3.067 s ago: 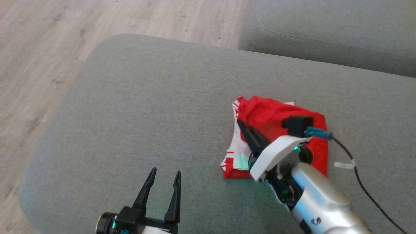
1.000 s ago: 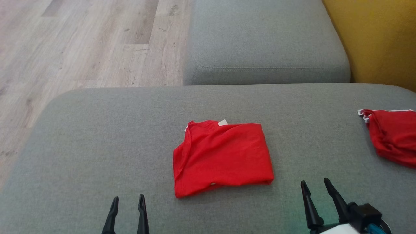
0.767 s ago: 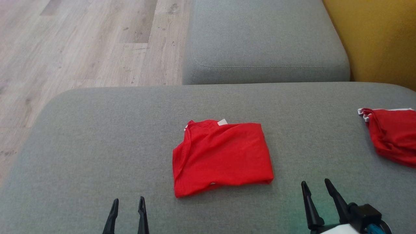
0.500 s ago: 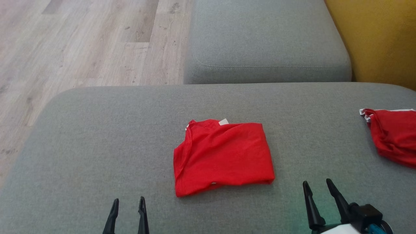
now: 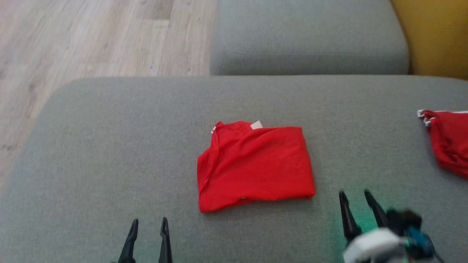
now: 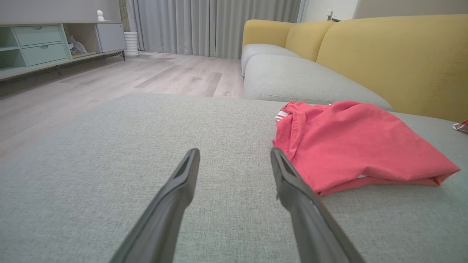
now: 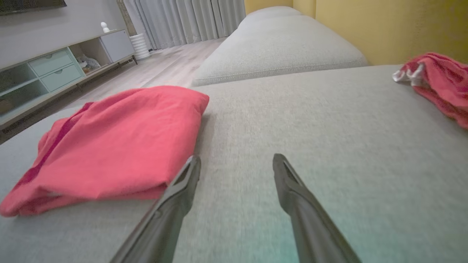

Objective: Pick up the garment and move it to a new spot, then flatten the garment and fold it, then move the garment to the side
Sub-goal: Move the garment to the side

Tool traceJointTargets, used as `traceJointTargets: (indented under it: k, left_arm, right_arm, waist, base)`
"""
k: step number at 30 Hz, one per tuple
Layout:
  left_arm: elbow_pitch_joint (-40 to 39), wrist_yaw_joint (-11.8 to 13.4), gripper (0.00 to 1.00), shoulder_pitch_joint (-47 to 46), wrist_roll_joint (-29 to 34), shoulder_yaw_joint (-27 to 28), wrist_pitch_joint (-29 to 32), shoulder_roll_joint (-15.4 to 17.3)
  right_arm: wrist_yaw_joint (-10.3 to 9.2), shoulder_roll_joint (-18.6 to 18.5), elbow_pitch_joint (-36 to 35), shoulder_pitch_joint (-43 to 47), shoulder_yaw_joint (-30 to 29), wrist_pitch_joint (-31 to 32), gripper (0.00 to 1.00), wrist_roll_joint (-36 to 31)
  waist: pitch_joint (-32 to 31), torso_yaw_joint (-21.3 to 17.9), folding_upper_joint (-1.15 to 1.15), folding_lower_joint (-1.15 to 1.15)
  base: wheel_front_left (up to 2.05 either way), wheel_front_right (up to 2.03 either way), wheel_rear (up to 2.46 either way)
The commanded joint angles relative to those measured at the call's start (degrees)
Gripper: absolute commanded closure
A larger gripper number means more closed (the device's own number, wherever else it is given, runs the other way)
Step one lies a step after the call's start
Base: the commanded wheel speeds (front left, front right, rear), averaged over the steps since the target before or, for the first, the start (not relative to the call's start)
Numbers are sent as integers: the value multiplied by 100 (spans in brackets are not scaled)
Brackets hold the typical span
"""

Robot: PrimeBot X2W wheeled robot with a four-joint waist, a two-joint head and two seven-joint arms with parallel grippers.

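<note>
A red garment (image 5: 256, 164) lies folded into a rough rectangle in the middle of the grey sofa seat (image 5: 109, 146), a white label at its far edge. My left gripper (image 5: 149, 223) stands open near the seat's front, to the garment's lower left and apart from it. In the left wrist view the garment (image 6: 351, 142) lies just right of the open left gripper (image 6: 234, 153). My right gripper (image 5: 354, 195) is open too, off the garment's near right corner. The right wrist view has the garment (image 7: 117, 135) left of the open right gripper (image 7: 237, 159). Neither holds anything.
A second red garment with white trim (image 5: 449, 142) lies bunched at the seat's right edge, also as a red heap (image 7: 438, 80). Behind the seat is another grey cushion (image 5: 307, 36) and a yellow backrest (image 5: 435, 33). Wooden floor (image 5: 73, 36) lies past the left edge.
The whole picture has slid up a little, so the camera has tilted. The folded garment lies as before. The right gripper is blurred and has shifted slightly; both grippers stay open.
</note>
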Motion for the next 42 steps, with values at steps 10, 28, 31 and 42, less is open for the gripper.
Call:
traceJointTargets:
  k: [10,28,31,42]
  left_arm:
    - [-82,-33,0,-600,15,-105,-56,-36]
    - [-91,4,0,-835,-40,-116,-56,-36]
    - [-112,-6,0,-940,-32,-107,-56,-36]
    - [-58,-126,0,-1504,97,-127,-56,-36]
  right_arm:
    - [-4,-30,1311,-2112,578,786,0,515]
    - [-4,-416,2619,-3456,1022,819,100,1075]
    - [-4,-757,2562,-3684,935,799,100,946]
    - [-4,-2097,2005,-4408,173,1019,100,501]
  waist:
    - [447,317,0,0]
    - [841,-172,0,0]
    - [1019,-456,0,0]
    - [1685,-1107,0,0]
  base:
    - [0,0,0]
    - [0,0,0]
    - [0,0,0]
    - [0,0,0]
